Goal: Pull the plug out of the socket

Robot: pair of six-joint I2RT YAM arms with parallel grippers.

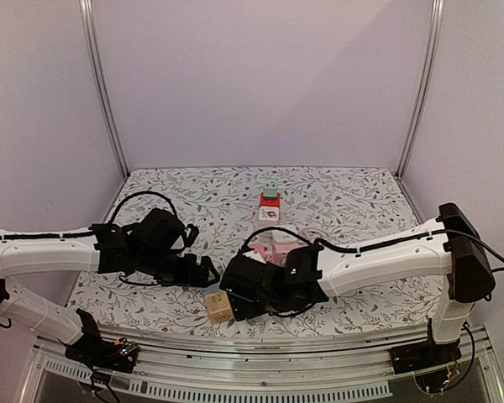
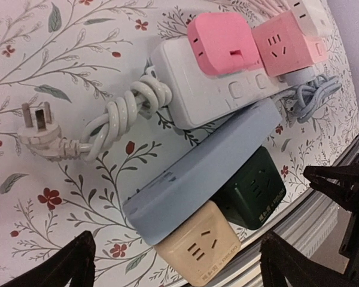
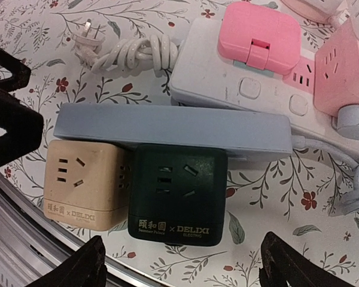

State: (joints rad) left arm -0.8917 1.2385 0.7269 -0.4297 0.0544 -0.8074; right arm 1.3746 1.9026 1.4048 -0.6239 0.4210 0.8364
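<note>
A blue-grey power strip (image 3: pixel 173 128) lies near the table's front edge. A beige cube plug (image 3: pixel 87 185) and a dark green cube plug (image 3: pixel 176 194) sit side by side, plugged into its near face. My right gripper (image 3: pixel 179 269) is open, with its fingers wide on either side of the green cube and just short of it. My left gripper (image 2: pixel 176 269) is open and empty, with the beige cube (image 2: pixel 197 251) and the strip (image 2: pixel 209 167) between and ahead of its fingers. In the top view the left gripper (image 1: pixel 208 274) and the right gripper (image 1: pixel 235 300) meet over the beige cube (image 1: pixel 220 308).
A white power strip (image 3: pixel 239 84) with pink cube adapters (image 3: pixel 260 36) lies just behind the blue-grey one. Its coiled white cord and loose plug (image 2: pixel 39 128) lie to the left. A red and green block (image 1: pixel 270 201) stands further back. The table's metal front rail (image 3: pixel 24 245) is close.
</note>
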